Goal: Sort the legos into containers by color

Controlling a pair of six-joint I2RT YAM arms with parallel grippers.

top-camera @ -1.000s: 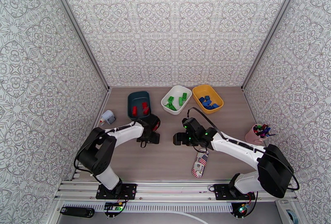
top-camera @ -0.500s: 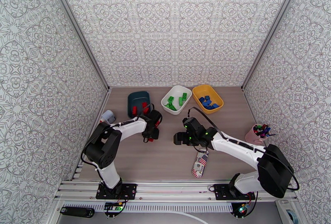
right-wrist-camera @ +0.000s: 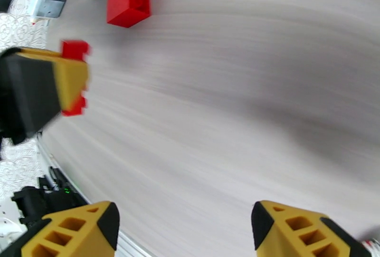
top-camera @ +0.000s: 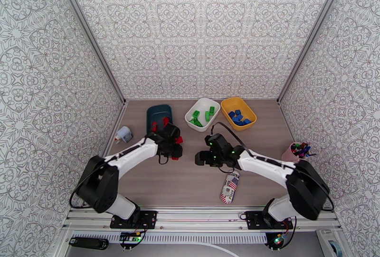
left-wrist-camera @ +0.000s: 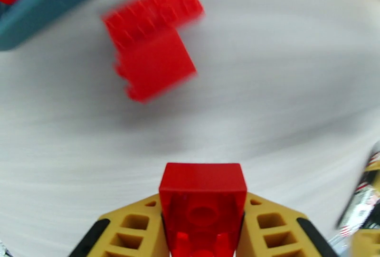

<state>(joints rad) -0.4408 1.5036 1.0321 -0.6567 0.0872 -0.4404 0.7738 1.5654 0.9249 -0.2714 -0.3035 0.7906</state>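
Showing bench (top-camera: 190, 186); teal bin (top-camera: 159, 110) rear left. Right pincer (right-wrist-camera: 184, 220) released, empty. Left pincer (left-wrist-camera: 203, 215) clenched on red brick (left-wrist-camera: 203, 189), near bin. Advice: clear rim, skirt loose red bricks (left-wrist-camera: 149, 49), drop low.

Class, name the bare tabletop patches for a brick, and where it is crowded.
Bare: near side between left arm and can; right side between yellow bin and marker cup. Crowded: mid-table around left tool, right tool and red bricks.

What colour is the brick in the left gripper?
Red. The brick shows best in the left wrist view, pinched in the left gripper.
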